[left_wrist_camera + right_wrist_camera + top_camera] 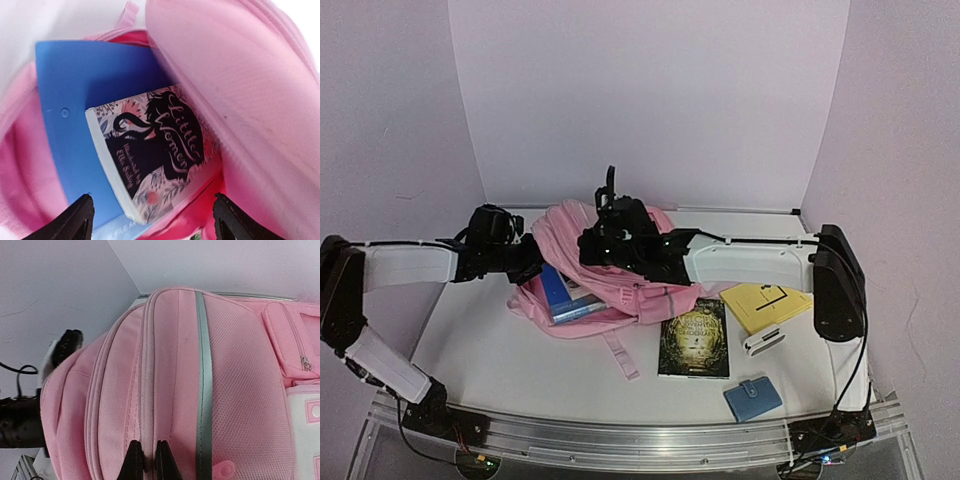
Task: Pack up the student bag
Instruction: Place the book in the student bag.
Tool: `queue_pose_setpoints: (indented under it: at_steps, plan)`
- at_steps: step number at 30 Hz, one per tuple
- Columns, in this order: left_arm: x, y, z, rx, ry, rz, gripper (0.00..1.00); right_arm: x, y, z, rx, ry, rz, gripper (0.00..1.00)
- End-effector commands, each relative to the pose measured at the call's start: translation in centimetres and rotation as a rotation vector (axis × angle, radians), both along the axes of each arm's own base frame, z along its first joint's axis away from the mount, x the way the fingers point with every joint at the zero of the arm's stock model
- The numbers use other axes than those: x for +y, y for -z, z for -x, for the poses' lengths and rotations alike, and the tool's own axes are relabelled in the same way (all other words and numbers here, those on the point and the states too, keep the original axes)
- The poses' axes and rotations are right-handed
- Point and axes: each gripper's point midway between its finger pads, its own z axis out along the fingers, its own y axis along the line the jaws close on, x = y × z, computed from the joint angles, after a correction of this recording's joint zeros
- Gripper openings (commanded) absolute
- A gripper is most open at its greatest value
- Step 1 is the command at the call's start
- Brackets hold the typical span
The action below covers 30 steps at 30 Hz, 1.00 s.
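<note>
The student bag, a big pink backpack, lies in the middle of the table with its mouth facing left. My left gripper is open at that mouth with nothing between its fingers. Just in front of it, inside the bag, a "Little Women" book lies on a blue folder. From above, my left gripper sits at the bag's left edge. My right gripper is shut on a pink seam ridge of the bag, beside a grey trim strip, holding the top flap up.
To the right of the bag lie a dark green book, a yellow notebook, a small white case and a blue wallet. A pink strap trails toward the front edge. White walls close in the table.
</note>
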Motion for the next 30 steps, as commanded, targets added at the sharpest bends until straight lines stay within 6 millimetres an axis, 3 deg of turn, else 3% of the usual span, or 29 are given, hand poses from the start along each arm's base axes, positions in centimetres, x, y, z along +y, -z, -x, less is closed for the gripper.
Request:
queue_pose_setpoints:
  at_steps: [1,5,7,8,11,12,15,19,25,28,30]
  plan:
    - [5.3,-2.6,3.0,-0.053,-0.111,-0.142,0.87,-1.5,-8.0,0.3,-0.132,0.043,-0.116,0.0]
    - [10.3,-2.6,4.4,0.012,-0.207,-0.132,0.91,-2.9,-7.7,0.6,-0.131,0.06,-0.075,0.08]
    - [11.2,-2.5,4.5,0.031,-0.2,-0.115,0.92,-3.7,-7.5,0.9,-0.126,0.066,-0.056,0.11]
    - [11.4,-2.3,4.6,0.047,-0.19,-0.126,0.93,-4.1,-7.3,1.1,-0.121,0.069,-0.043,0.18]
    - [11.4,-0.8,4.7,0.095,-0.163,-0.163,0.93,-5.8,-6.9,1.5,-0.096,0.098,-0.022,0.63]
    - [11.4,-0.1,4.7,0.112,-0.163,-0.171,0.93,-6.5,-6.8,1.6,-0.086,0.113,-0.027,0.74]
    - [11.1,1.3,4.7,0.138,-0.152,-0.157,0.93,-8.9,-5.1,2.0,-0.018,0.152,-0.013,0.9]
    - [9.5,2.5,4.4,0.153,-0.105,-0.074,0.9,-11.9,-1.6,1.4,0.133,0.202,-0.045,0.95]
    - [8.8,4.6,3.9,0.202,-0.078,-0.055,0.82,-15.7,4.4,0.4,0.302,0.277,-0.043,0.97]
    - [8.3,5.4,3.7,0.215,-0.056,-0.039,0.75,-16.1,6.7,0.1,0.343,0.284,-0.015,0.95]
    - [8.1,6.0,3.6,0.232,-0.047,-0.04,0.62,-15.9,7.9,0.0,0.361,0.278,0.005,0.94]
